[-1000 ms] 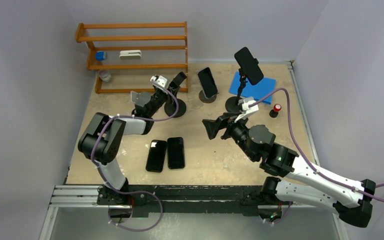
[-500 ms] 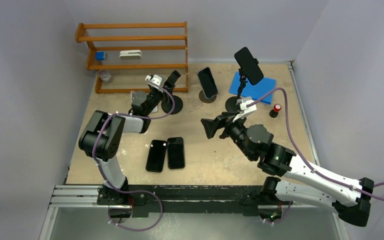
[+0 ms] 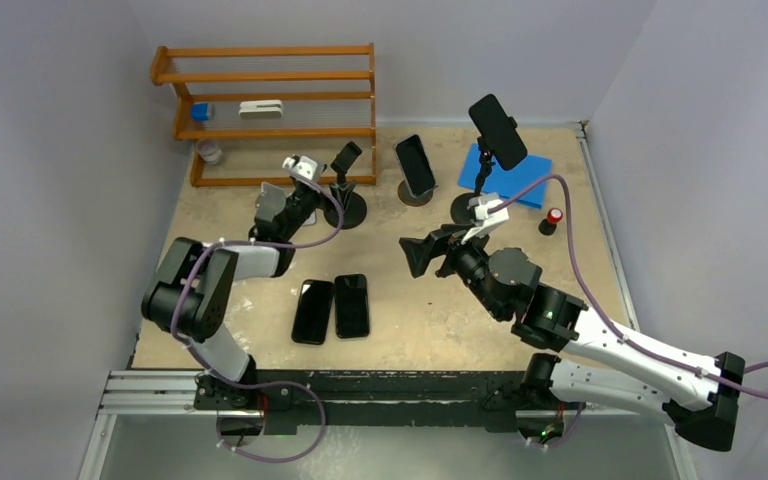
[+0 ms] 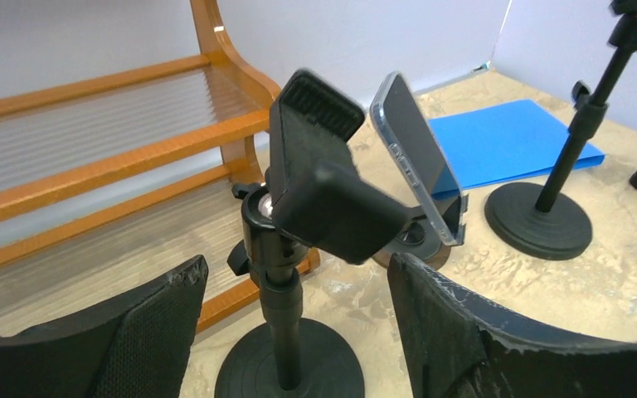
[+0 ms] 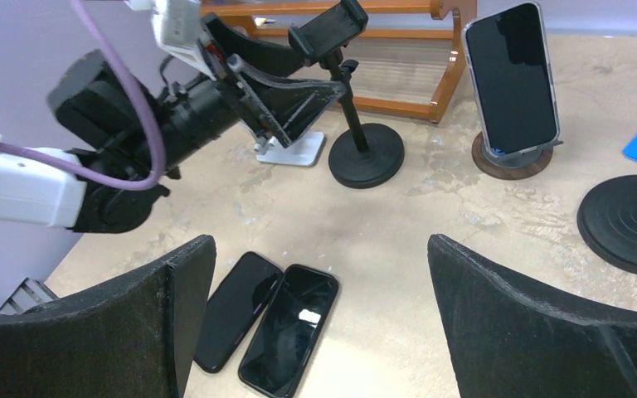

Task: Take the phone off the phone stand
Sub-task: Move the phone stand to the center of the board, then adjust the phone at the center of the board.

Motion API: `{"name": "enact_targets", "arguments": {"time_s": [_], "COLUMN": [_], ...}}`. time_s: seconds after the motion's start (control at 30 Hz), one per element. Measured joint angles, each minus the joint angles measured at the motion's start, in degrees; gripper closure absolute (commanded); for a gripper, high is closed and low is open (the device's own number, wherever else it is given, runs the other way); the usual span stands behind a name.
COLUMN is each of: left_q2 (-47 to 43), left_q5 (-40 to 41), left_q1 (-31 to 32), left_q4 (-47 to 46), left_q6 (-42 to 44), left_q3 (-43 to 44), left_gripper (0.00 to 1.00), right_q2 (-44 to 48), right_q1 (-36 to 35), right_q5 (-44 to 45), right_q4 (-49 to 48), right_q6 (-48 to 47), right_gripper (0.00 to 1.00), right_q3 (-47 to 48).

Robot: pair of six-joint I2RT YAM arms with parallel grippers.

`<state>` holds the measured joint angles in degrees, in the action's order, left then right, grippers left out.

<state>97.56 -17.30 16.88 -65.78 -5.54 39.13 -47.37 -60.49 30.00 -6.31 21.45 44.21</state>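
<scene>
**Phones sit on two stands; both pincers spread**

Left gripper [image 4: 296, 261] has its two pads apart and clamps nothing. In its wrist view the pole of a black clamp stand [image 4: 319, 195] rises just beyond the gap between them, near the far left of the table [image 3: 260, 300], in front of the wooden rack [image 3: 270, 110]. That stand's clamp is empty.

Right gripper [image 5: 319, 245] hangs over the middle of the table with its jaws wide apart, gripping nothing.

One phone [image 5: 512, 79] leans upright in a round wooden stand [image 5: 510, 162] near the middle of the far edge. A second phone [image 3: 497, 131] is clamped, tilted, atop a tall black stand [image 3: 480, 185] towards the far right corner, beside a blue sheet [image 3: 525, 180].

Two more phones [image 5: 236, 319] [image 5: 290, 332] lie flat, side by side and touching, towards the near edge.
</scene>
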Motion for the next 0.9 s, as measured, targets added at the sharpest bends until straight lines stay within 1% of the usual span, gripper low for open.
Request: {"name": "enact_targets", "arguments": {"time_s": [0.1, 0.17, 0.27, 0.33, 0.47, 0.53, 0.6, 0.7, 0.8, 0.9], "left_q2": [-5.09, -10.03, -19.39, -25.51, -37.03, -42.49, -46.62, -49.40, -48.33, -44.09], "left_q5": [0.50, 1.70, 5.90, 8.68, 12.26, 13.64, 15.28, 17.66, 17.27, 12.74], "left_q1": [0.00, 0.07, 0.98, 2.03, 3.45, 3.45, 3.45, 3.45, 3.43, 3.45], "left_q4": [2.97, 5.20, 8.04, 11.89, 24.00, 32.30, 40.96, 50.88, 58.69, 64.65], "left_q6": [-0.52, -1.62, -4.66, -7.30, -13.38, -16.76, -19.43, -22.23, -23.21, -21.97], "left_q3": [-1.42, -3.32, -8.26, -10.47, -10.80, -10.16, -8.46, -4.48, 2.62, 13.88], "left_gripper": [0.19, 0.18, 0.17, 0.16, 0.14, 0.14, 0.13, 0.13, 0.12, 0.12], "right_q2": [-0.55, -1.01, -1.51, -2.16, -4.11, -5.18, -6.34, -9.20, -15.19, -21.33], "right_q1": [0.00, 0.00, 0.00, 0.00, 0.00, 0.00, 0.00, 0.00, 0.00, 0.00], "right_q5": [-0.04, -0.55, -1.46, -2.58, -4.94, -6.84, -8.90, -12.07, -15.61, -18.08], "right_q4": [0.07, -0.11, -0.98, -1.64, -2.64, -4.07, -6.32, -10.40, -14.36, -17.53], "right_q6": [0.24, 0.68, 1.57, 2.51, 4.66, 6.23, 8.13, 11.58, 15.39, 18.69], "right_gripper": [0.01, 0.01, 0.01, 0.02, 0.03, 0.07, 0.11, 0.16, 0.19, 0.21], "right_q3": [0.00, -0.02, -0.92, -1.90, -3.78, -5.11, -7.06, -10.56, -12.90, -13.86]}}
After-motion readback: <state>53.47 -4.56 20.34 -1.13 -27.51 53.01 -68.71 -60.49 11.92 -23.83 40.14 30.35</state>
